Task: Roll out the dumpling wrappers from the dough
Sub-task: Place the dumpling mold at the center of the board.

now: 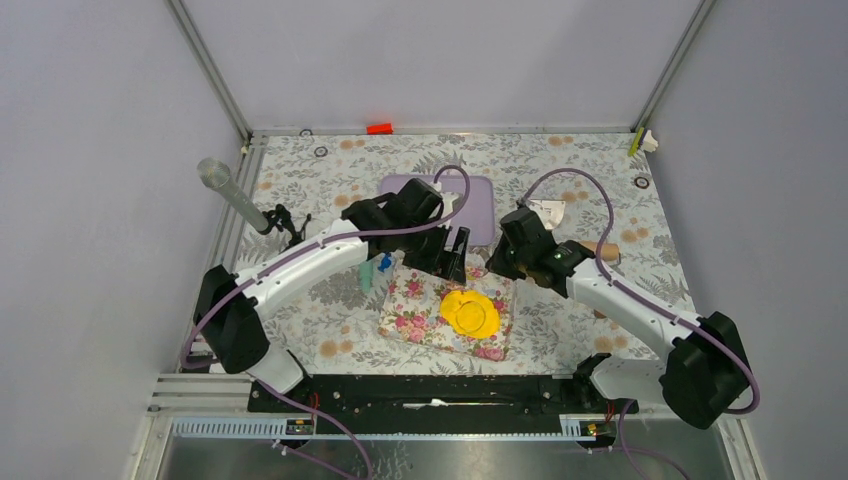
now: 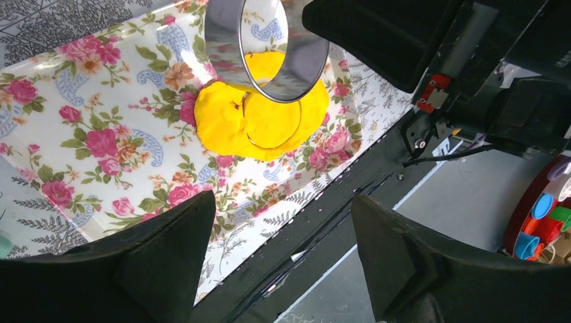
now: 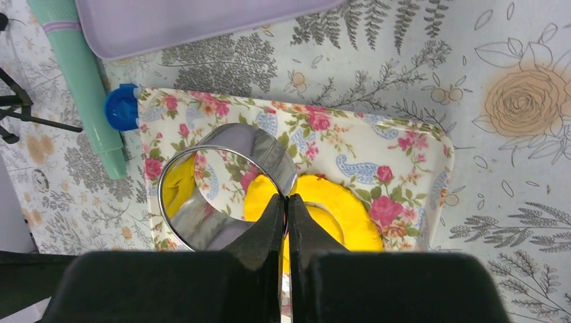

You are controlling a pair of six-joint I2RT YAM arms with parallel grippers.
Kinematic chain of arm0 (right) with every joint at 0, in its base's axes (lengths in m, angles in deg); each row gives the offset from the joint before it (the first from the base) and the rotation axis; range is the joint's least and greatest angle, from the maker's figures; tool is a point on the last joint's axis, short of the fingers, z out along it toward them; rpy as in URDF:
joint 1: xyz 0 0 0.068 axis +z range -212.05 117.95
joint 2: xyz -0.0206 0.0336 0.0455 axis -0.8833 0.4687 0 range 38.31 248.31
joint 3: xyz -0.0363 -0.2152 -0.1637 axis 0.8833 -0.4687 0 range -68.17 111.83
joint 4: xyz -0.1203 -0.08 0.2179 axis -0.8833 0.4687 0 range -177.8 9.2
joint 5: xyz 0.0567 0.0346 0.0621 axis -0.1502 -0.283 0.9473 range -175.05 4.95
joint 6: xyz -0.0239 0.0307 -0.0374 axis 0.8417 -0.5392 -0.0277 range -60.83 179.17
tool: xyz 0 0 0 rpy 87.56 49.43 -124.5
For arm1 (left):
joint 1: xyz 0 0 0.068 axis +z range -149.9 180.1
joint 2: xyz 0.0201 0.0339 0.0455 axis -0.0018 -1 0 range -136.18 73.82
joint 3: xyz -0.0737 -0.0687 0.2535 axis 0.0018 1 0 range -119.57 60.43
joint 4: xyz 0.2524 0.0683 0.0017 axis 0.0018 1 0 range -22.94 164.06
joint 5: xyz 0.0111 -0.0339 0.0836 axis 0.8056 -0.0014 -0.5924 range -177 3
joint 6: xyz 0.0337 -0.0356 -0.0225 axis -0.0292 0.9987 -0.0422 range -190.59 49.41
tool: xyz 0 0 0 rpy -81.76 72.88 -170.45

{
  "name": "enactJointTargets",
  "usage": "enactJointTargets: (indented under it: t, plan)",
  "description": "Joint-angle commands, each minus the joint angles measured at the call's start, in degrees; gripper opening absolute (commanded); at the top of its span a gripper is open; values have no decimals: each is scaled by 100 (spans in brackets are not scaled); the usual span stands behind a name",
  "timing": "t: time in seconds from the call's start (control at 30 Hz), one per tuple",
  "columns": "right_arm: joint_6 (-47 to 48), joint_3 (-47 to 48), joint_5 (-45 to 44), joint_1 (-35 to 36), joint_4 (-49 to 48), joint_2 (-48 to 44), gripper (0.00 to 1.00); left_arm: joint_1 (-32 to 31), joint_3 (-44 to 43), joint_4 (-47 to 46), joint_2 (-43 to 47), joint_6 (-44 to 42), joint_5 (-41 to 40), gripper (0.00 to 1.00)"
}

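The dough (image 2: pixel 222 118) is a flattened yellow sheet on the flowered tray (image 2: pixel 87 101). A round wrapper (image 2: pixel 273 121) is cut into it and lies inside the sheet. My right gripper (image 3: pixel 287 200) is shut on the wall of a shiny metal ring cutter (image 3: pixel 229 145). It holds the ring tilted well above the tray's back edge, behind the dough. My left gripper (image 2: pixel 283 202) is open and empty, hovering over the tray's edge beside the dough. From above, the dough (image 1: pixel 470 313) lies just in front of both grippers.
A teal rolling pin (image 3: pixel 81 74) with a blue piece (image 3: pixel 121 106) beside it lies left of the tray. Behind it sits a lavender board (image 1: pixel 480 200). A clear tube (image 1: pixel 230 190) stands at the far left, and small wooden pieces (image 1: pixel 605 250) lie to the right.
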Motion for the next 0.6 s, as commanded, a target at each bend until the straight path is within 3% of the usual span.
enactJointTargets:
  t: [0.0,0.17,0.3,0.57]
  plan:
    - [171,394,-290,-163,-232,148,0,138,34,-555,492,291,74,79]
    - [640,637,-7,-1312,-360,382,0,564,370,-707,1206,470,-118,79]
    - [1024,1151,219,-2131,-364,1147,0,1060,899,-695,1582,674,-185,80]
    - [1231,3036,104,-2407,-237,3162,0,1694,1994,-882,2260,1066,35,81]
